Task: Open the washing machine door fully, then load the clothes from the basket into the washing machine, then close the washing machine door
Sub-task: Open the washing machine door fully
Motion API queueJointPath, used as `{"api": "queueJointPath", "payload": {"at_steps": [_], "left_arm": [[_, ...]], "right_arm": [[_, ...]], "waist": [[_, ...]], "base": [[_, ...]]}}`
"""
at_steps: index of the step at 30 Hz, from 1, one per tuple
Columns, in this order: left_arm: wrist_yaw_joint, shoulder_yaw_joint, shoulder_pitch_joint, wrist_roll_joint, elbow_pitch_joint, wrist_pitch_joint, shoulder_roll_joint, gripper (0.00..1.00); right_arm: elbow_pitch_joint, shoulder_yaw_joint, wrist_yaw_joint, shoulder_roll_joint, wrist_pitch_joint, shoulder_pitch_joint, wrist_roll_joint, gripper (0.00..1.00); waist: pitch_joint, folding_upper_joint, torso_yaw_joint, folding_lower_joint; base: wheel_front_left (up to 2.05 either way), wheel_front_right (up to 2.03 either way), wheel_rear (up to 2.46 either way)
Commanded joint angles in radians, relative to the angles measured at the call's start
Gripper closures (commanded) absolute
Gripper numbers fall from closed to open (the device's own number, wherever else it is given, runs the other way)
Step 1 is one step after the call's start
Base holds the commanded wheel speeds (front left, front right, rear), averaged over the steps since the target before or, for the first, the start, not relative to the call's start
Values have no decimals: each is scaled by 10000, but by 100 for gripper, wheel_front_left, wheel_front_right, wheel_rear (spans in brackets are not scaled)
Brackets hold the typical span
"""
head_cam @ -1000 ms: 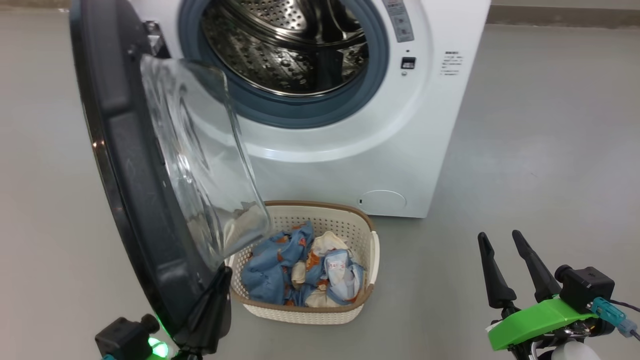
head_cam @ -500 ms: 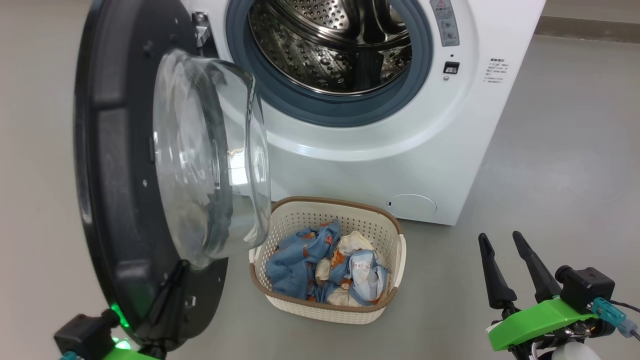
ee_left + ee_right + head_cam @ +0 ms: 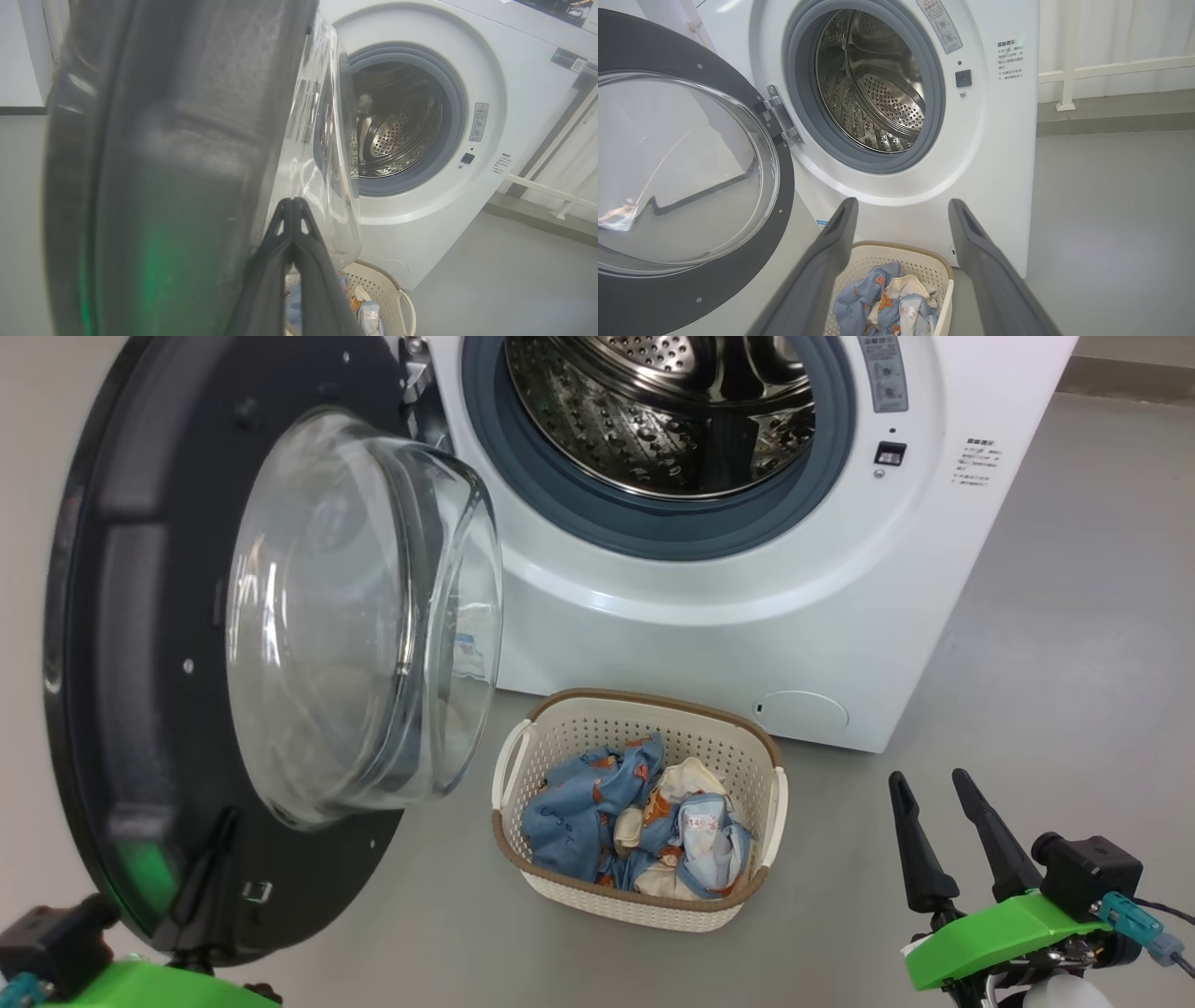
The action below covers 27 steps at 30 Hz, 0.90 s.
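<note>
Black plastic washing machine door (image 3: 121, 616), glossy clear glass window (image 3: 345, 616); shiny perforated steel drum (image 3: 644, 429); matt plastic basket (image 3: 653, 910) (woven-look rim); soft cloth clothes (image 3: 579, 803).

One washing machine (image 3: 700, 644), one door (image 3: 121, 644), one basket (image 3: 644, 910), one left hand (image 3: 292, 201), one right hand (image 3: 926, 775)

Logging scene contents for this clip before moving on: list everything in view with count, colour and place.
washing machine: one, white, at the back
washing machine door: one, black with clear glass bowl, swung open at left
drum: one, steel, inside the opening
gasket: one, grey, around the drum
basket: one, cream with brown rim, standing before the machine
clothes: one heap, light blue, orange and cream, in the basket
floor: grey, throughout
railing: one, white, beyond the machine
left gripper: one, dark, shut, at the door's lower inner face
right gripper: one, dark, open, empty, lower right
</note>
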Motion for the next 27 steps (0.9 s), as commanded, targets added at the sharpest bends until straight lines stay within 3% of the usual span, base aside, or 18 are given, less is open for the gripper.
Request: {"api": "queueJointPath", "payload": {"at_steps": [1,14,20,27], "left_arm": [[154,584,-495,-68,-21,14,434,100],[-244,1362,-1950,-474,2026,31,1380,100],[-818,1446,-2950,-687,3498,169,1862,100],[-1311,906,-4520,-419,5527,75,2275,100]], "right_arm": [[-197,166,46,-24,-122,-343,-7,0],[-175,119,46,183,-122,-719,-268,0],[-187,85,46,287,-122,-998,-433,0],[-38,81,46,396,-122,-1399,-576,0]], "waist": [[56,0,73,0],[649,0,617,0],[1101,0,871,0],[1519,0,1142,0]], "base": [[0,0,0],[0,0,0],[0,0,0],[0,0,0]]}}
